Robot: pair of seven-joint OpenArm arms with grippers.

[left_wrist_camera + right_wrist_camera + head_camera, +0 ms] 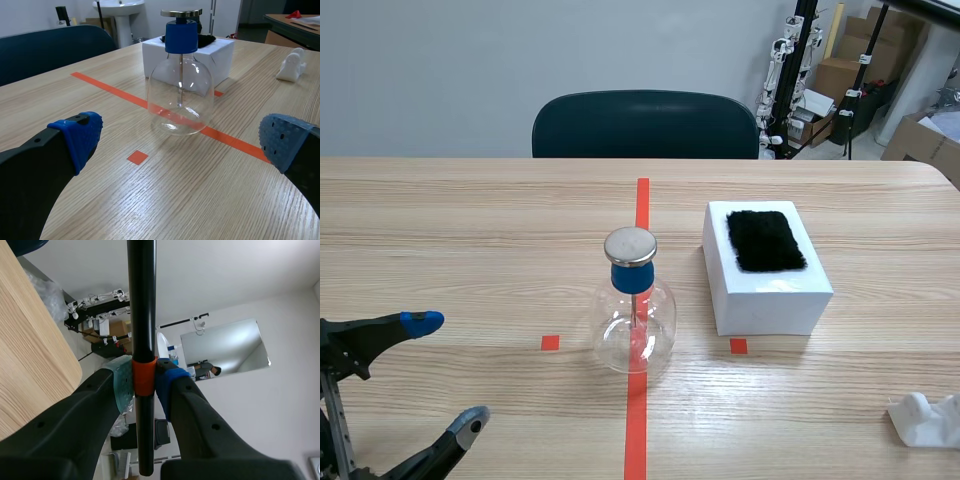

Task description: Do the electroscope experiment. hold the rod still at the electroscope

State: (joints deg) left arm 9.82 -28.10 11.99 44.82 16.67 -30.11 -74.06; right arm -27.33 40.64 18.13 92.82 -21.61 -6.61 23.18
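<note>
L gripper [445,373] spread wide, empty, idle near the electroscope [633,310]. Fur pad [765,240] on white box [770,295] just beside it, presumably for charging. R gripper [145,385] clamps the rod [141,300] at its orange band, pointing up, apparently not yet at the electroscope.

No readable text, label, brand, number or sign shows on anything in these views.
</note>
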